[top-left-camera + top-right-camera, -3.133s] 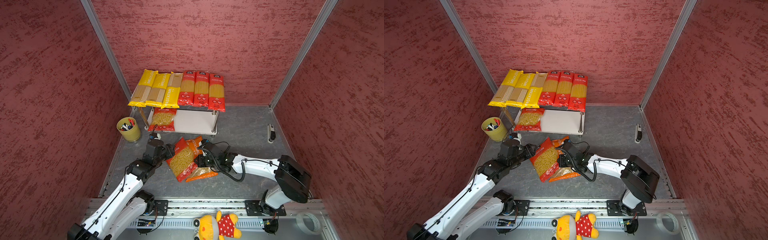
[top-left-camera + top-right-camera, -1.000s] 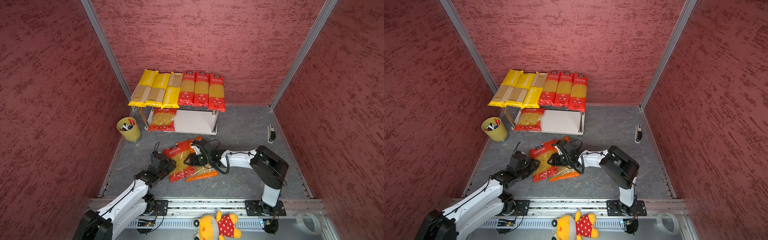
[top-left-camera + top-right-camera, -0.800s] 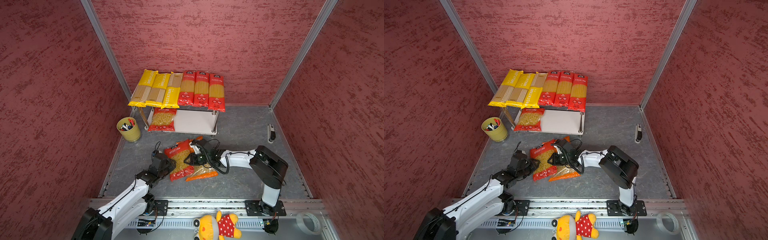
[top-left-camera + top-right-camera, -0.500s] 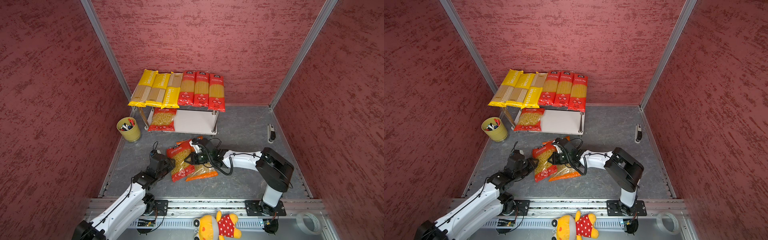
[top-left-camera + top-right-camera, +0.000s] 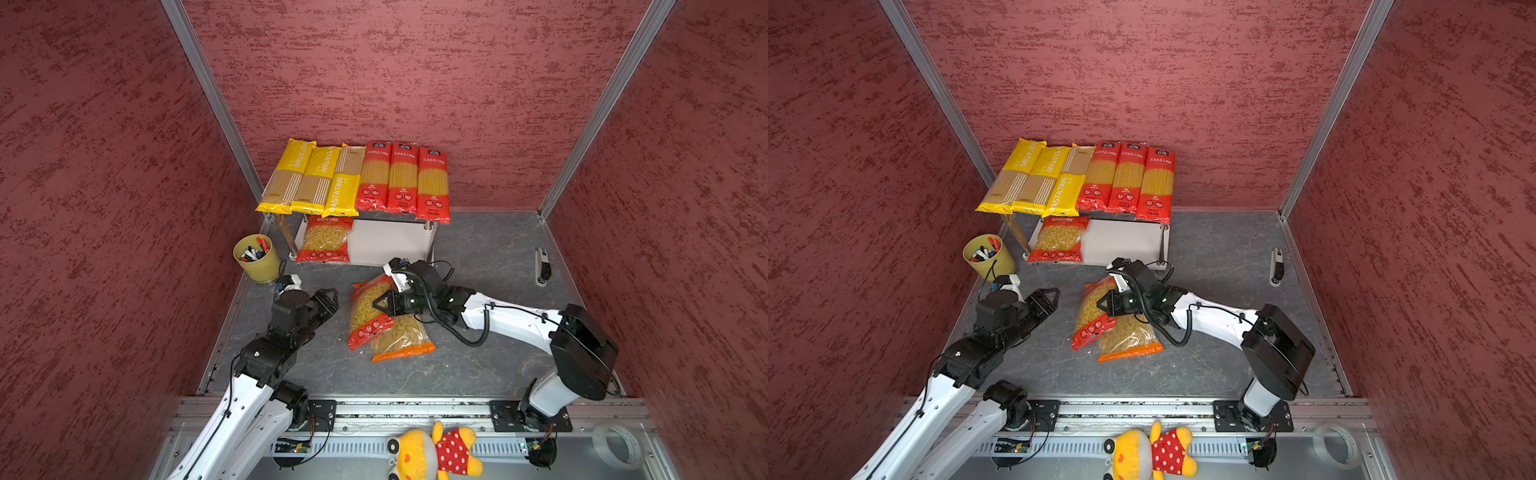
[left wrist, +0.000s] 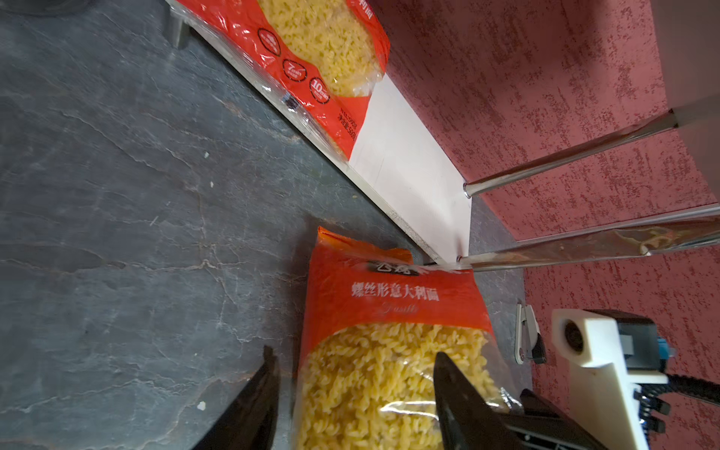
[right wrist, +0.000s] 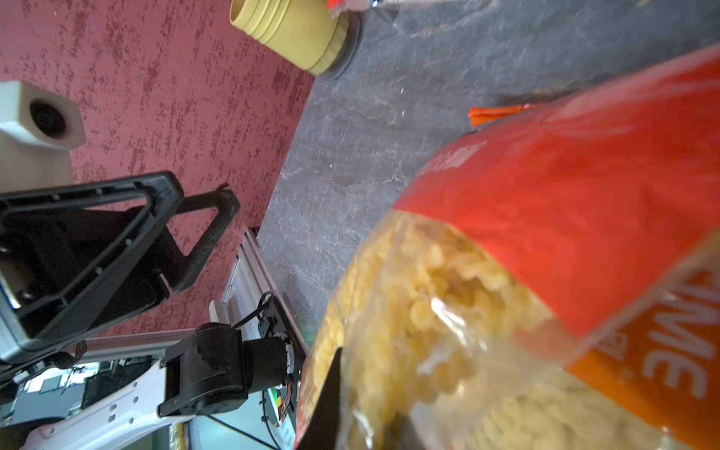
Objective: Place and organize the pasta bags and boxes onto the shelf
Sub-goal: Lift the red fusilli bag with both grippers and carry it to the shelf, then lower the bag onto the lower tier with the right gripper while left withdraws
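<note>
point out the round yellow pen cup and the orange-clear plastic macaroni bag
round yellow pen cup [image 5: 264,268]: in a top view, outer wall
orange-clear plastic macaroni bag [image 5: 400,337]: in a top view, clear middle

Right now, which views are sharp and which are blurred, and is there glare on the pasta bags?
Right wrist view: the red fusilli bag is near and blurred, the yellow cup behind it clearer. Left wrist view: that bag is crisp, with a glare patch on its clear film. Both top views: even light, and the print on the yellow spaghetti packs is readable.
</note>
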`<state>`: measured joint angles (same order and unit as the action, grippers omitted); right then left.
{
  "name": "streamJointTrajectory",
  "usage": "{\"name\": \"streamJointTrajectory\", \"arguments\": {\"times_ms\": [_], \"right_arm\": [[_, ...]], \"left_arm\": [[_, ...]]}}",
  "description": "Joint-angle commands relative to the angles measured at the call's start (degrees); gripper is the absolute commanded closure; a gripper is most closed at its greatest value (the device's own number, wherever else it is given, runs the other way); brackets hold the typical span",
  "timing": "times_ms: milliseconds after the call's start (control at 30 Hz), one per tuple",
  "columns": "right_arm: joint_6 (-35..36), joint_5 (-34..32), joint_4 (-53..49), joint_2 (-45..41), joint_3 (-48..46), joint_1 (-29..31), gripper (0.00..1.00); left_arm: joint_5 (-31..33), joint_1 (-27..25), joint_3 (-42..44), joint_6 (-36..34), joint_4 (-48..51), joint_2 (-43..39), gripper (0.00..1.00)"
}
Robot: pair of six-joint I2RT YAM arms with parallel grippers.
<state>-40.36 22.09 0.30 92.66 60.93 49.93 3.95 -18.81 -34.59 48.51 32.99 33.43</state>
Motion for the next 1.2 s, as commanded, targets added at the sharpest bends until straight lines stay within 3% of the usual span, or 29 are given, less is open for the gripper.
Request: {"name": "streamJointTrajectory", "arguments": {"times_ms": [0,133,333,600,933,1167], "right_arm": [[3.7,-4.8,13.1,-5.3,3.8,-0.7,1.00],[8.2,-9.8,24.7,-5.3,1.8,-1.4,1.00],[13.7,-11.9,46.0,-2.1,-1.4,-2.5,1.00],[19.7,-11.1,63.0,11.3,4.6,-5.1,1.00],[21.1,-5.3,66.3,23.0,14.0,-9.2,1.00],[16.0,2.9,61.9,29.8,22.1,-13.2,1.00]], "left_arm": [[-1.8,2.4,0.6,-1.8,2.3,-0.9,0.37],[-3.2,4.0,1.1,-1.9,1.9,-1.1,0.37],[-3.6,4.7,1.0,-2.8,1.9,-0.9,0.37],[-4.8,4.7,3.8,-2.3,-0.2,0.2,0.37],[-5.2,4.7,6.1,-2.0,-1.7,0.2,0.37],[-5.4,4.8,6.3,-2.1,-2.5,1.0,0.37]]}}
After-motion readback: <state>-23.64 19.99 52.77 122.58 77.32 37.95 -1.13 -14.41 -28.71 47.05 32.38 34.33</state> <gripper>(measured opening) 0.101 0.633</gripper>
